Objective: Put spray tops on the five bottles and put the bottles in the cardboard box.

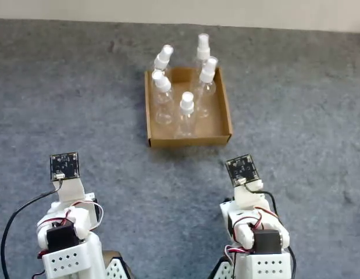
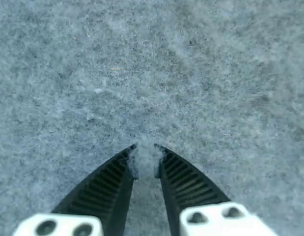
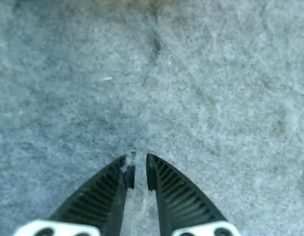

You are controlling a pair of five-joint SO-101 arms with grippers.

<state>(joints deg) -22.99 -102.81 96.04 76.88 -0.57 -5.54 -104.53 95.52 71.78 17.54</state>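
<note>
Left fingers (image 2: 121, 169): drawn together to a sliver, holding nothing, over the tabletop (image 2: 191, 73).
Right fingers (image 3: 120, 178): likewise all but closed, and empty.
Bottles (image 1: 186, 119): all five upright — long axis vertical — with spray tops (image 1: 186, 102) on, standing in the cardboard box (image 1: 189, 140).
Box from your fingers: ahead and well apart, between the two arms, nearer the right fingers.
Judgement: the task looks done — if a bottle needs a nudge, the right arm has the shorter reach.
</note>
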